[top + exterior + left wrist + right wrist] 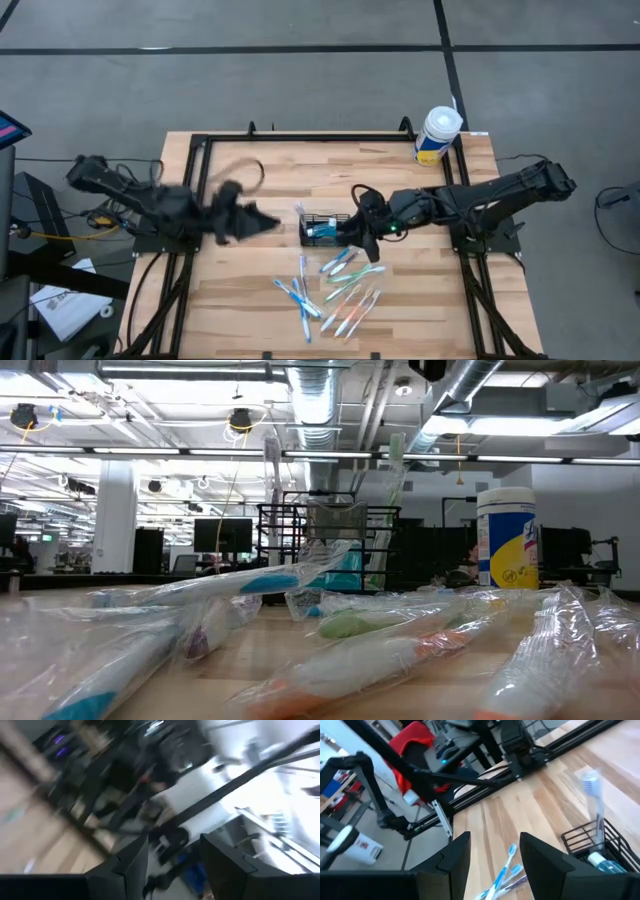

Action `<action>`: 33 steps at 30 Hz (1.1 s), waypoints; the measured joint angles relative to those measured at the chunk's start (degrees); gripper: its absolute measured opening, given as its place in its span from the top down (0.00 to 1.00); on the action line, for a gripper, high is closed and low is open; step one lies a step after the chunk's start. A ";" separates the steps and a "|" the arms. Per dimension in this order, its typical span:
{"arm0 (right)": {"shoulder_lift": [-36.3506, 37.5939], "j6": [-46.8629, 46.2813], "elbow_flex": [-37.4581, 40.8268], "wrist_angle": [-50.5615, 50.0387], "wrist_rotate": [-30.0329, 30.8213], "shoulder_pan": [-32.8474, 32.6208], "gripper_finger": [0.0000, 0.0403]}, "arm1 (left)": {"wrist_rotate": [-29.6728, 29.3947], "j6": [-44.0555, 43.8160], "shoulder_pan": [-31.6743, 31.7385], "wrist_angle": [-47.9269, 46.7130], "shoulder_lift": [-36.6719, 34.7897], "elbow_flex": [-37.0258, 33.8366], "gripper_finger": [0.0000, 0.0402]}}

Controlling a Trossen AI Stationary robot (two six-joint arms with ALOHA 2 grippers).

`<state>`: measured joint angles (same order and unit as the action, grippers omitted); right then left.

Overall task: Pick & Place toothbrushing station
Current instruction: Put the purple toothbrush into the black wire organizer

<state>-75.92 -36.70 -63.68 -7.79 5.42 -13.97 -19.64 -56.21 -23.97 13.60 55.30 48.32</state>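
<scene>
The toothbrushing station, a small black wire-mesh caddy (320, 228) (325, 545) (600, 845), stands on the wooden table near its middle. Toothbrushes (592, 795) stand upright in it. Several wrapped toothbrushes (335, 290) (350, 640) lie loose on the table nearer the front edge. My right gripper (352, 238) (495, 837) hovers open at the caddy's right side with nothing between its fingers. My left gripper (270, 222) (172, 837) is raised left of the caddy, open and blurred, holding nothing.
A white tub with a yellow-blue label (437, 135) (507, 538) stands at the table's far right corner. A black frame (300, 140) runs along the table's far, left and right edges. Bare wood lies left of the caddy.
</scene>
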 joint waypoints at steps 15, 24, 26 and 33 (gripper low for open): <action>0.00 7.87 0.00 0.61 -8.09 -0.25 0.60 | -9.48 -42.03 -8.47 -27.26 22.53 -0.14 0.58; 0.00 8.76 0.00 0.82 -10.19 -0.27 0.60 | 6.62 -46.25 0.56 -26.98 32.99 -0.16 0.58; 0.00 9.55 0.00 0.83 -10.34 -0.27 0.60 | 8.11 -45.67 2.32 -26.87 33.91 -0.16 0.58; 0.00 10.53 0.00 0.98 -11.71 -0.22 0.60 | 11.30 -42.37 7.09 -26.77 35.48 -0.16 0.58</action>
<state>-75.92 -26.17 -63.68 -6.81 -6.29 -14.20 -8.34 -98.58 -16.89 -13.18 90.79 48.16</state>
